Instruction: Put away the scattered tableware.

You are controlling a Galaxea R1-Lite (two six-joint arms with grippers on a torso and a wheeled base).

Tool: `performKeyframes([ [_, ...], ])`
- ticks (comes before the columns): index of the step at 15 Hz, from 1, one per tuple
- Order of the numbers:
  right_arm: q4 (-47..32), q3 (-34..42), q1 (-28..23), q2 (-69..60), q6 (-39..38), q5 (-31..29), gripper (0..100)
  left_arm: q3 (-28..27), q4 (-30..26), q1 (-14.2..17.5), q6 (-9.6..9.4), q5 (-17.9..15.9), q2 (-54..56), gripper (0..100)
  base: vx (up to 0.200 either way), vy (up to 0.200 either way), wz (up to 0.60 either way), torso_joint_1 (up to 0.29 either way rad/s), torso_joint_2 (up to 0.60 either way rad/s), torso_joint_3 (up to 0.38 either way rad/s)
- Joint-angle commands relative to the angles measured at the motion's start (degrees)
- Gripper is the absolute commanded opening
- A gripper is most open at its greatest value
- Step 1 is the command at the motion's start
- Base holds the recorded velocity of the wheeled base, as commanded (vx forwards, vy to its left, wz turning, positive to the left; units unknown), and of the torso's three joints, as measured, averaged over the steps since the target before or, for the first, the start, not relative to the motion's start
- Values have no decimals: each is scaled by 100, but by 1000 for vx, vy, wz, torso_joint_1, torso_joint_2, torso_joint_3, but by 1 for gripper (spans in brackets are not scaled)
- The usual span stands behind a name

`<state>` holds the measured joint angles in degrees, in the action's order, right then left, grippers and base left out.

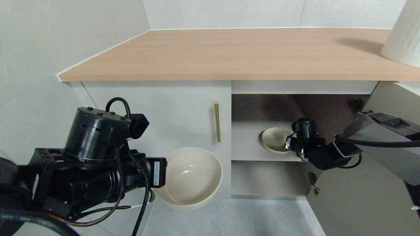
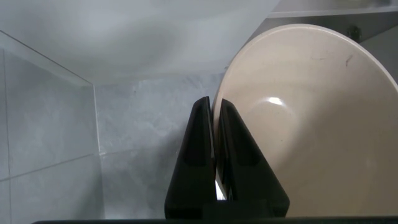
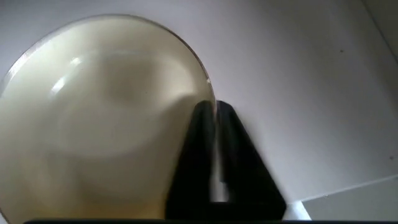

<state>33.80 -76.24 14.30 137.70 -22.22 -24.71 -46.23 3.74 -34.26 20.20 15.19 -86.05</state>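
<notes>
Right pincer grips the rim of a small, shallow, pale-cream bowl seemingly resting on the open cabinet's white shelf for storage, while the left pincer clamps a larger cream bowl by its rim before the closed door, probably queued next.

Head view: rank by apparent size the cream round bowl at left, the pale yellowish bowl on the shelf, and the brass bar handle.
1. Cream round bowl, though nearest the camera.
2. Pale yellowish bowl.
3. Brass bar handle: longer than that bowl, but far thinner.
</notes>
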Motion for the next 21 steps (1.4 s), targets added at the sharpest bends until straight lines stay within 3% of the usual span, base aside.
performKeyframes([
  [1, 12, -75, -24, 28, -10, 19, 100, 0, 4, -20, 2, 2, 10, 0, 0, 0, 0, 0, 0, 0],
  [5, 21, 127, -15, -253, -28, 19, 100, 0, 4, -20, 2, 2, 1, 0, 0, 0, 0, 0, 0, 0],
  [8, -76, 865, 178, -1290, -19, 414, 100, -18, 12, -20, -34, -7, -78, 0, 0, 0, 0, 0, 0, 0],
  [9, -366, 1129, 345, -1800, -10, 678, 100, -53, 12, -20, -42, -7, -175, 0, 0, 0, 0, 0, 0, 0],
  [11, -1500, 1357, 767, -2819, -19, 1276, 100, -150, 12, -204, -236, -7, -360, 0, 0, 0, 0, 0, 0, 0],
  [14, -2660, 1480, 1506, -3856, -19, 1618, 100, -317, 136, -494, -447, 37, -843, 0, 0, 0, 0, 0, 0, 0],
  [18, -3644, 1533, 2270, -4419, 8, 1671, 100, -361, 417, -864, -491, 309, -1344, 0, 0, 0, 0, 0, 0, 0],
  [21, -4198, 1542, 2639, -4463, 34, 2243, 100, -334, 531, -1074, -491, 511, -1458, 0, 0, 0, 0, 0, 0, 0],
])
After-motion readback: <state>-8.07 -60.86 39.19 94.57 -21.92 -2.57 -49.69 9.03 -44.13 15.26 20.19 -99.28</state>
